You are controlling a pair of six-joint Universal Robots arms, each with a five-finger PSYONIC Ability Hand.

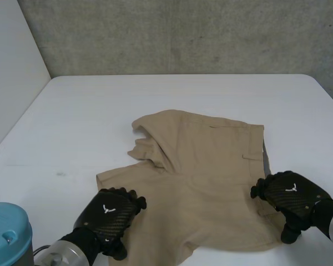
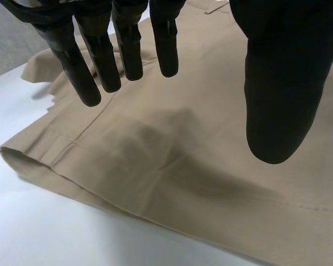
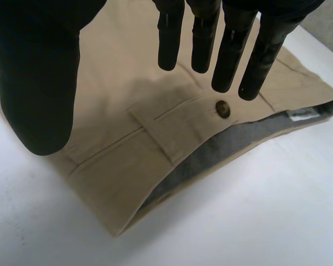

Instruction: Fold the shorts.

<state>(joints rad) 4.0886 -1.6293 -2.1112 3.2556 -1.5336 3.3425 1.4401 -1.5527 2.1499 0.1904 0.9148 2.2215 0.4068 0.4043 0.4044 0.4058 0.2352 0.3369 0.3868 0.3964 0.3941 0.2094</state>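
Though relaxed, right hand (image 3: 39, 83) seemingly above button (image 3: 223, 108).

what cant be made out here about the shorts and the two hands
1. Head view: the leg hem of the shorts under the left hand and the waist corner under the right hand, covered by those hands.
2. Right wrist view: the white label inside the waistband, too small to read.
3. Left wrist view: the cloth behind the thumb, hidden by it.
4. Every view: the shorts' underside, against the table.
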